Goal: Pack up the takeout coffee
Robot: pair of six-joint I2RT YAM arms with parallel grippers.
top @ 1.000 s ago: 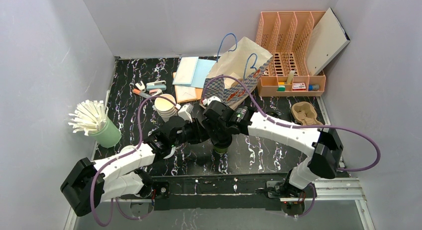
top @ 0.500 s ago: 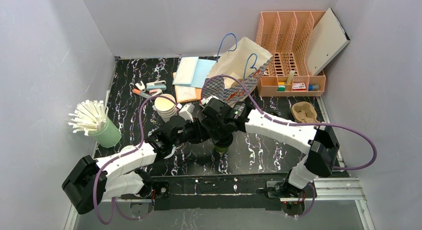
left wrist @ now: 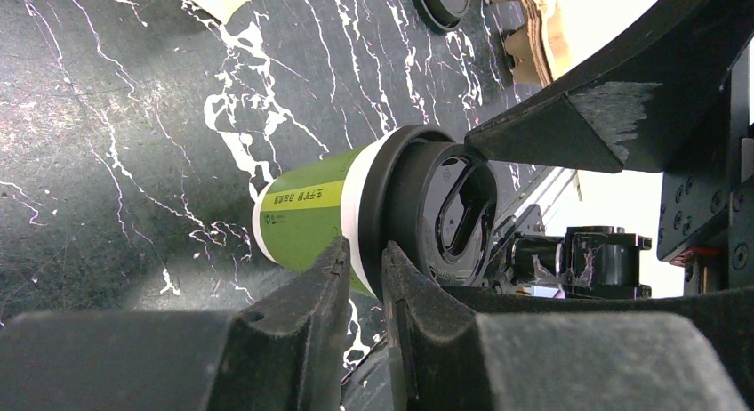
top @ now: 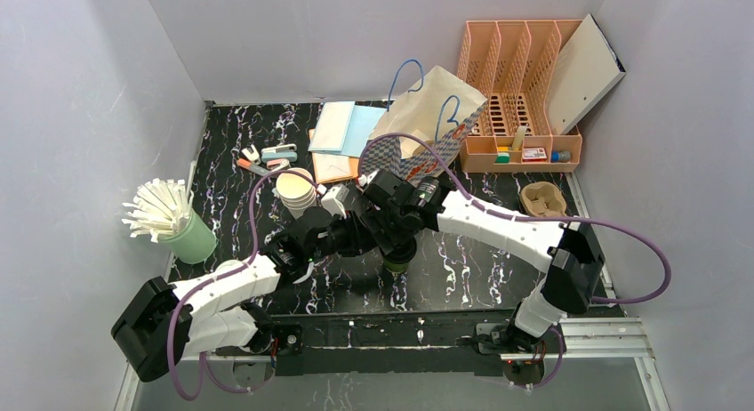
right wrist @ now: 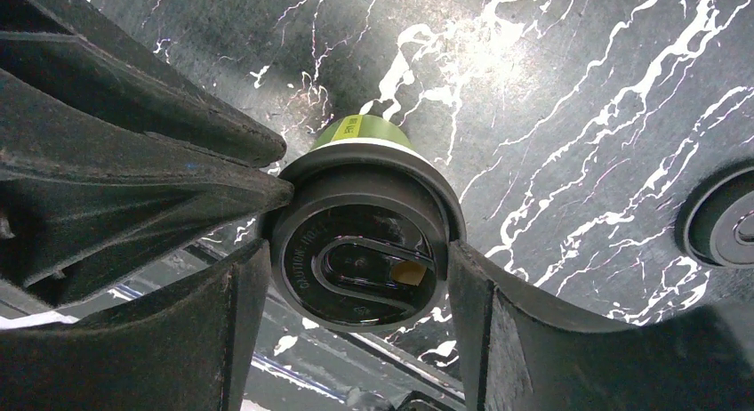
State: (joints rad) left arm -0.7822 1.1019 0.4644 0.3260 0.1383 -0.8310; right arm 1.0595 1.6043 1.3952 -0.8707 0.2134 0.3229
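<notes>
From above, the dark green tapered paper cup (top: pixel 397 267) stands at the middle of the black white-veined marble table (top: pixel 480 269). Both arms meet over it, so only a sliver of green shows. The left gripper (top: pixel 375 240) comes in from the side, while the right gripper (top: pixel 397 249) reaches down from above. The brown paper carrier bag with blue handles (top: pixel 427 131) stands beyond them and a little to the right, nearer the right arm. In the left wrist view, the cup's long axis runs across the fingers (left wrist: pixel 311 295). Its round black plastic lid (left wrist: pixel 440 217) is towards the right arm and its narrow base rests towards the table. These fingers are almost together, and the lid's rim runs into the thin gap between them, so they seem to pinch that rim. In the right wrist view the camera looks straight down the cup's axis onto the lid. The right fingers (right wrist: pixel 222 331) stand wide apart on opposite sides of the lid, each touching its edge, so this gripper has the cup by its top. Whether the base has left the table cannot be told. As I judge it, the right arm lets go of the cup soon after the left lets go.
</notes>
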